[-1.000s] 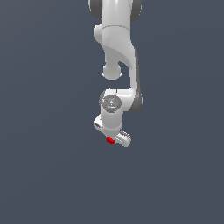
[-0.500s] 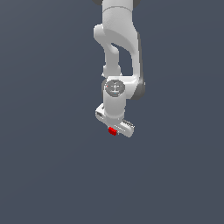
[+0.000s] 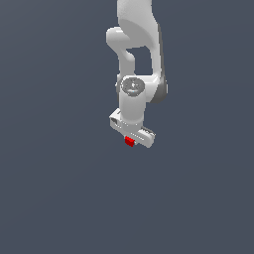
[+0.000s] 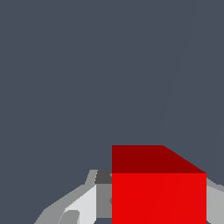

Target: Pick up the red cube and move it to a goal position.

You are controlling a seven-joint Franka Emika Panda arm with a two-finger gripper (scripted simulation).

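The red cube is a tiny bright red block held under the white gripper, which hangs from the white arm in the middle of the exterior view. The gripper is shut on the cube. In the wrist view the red cube fills the near part of the picture, with a grey-white finger on one side of it and another finger's edge on the other. The cube is lifted above the dark grey surface. No goal marker shows in either view.
The white arm rises out of the top of the exterior view. A plain dark grey surface lies all around, with no other object in sight.
The arm has moved towards the exterior view's top with the red cube in its gripper, and the wrist has turned a little. The cube stays held.
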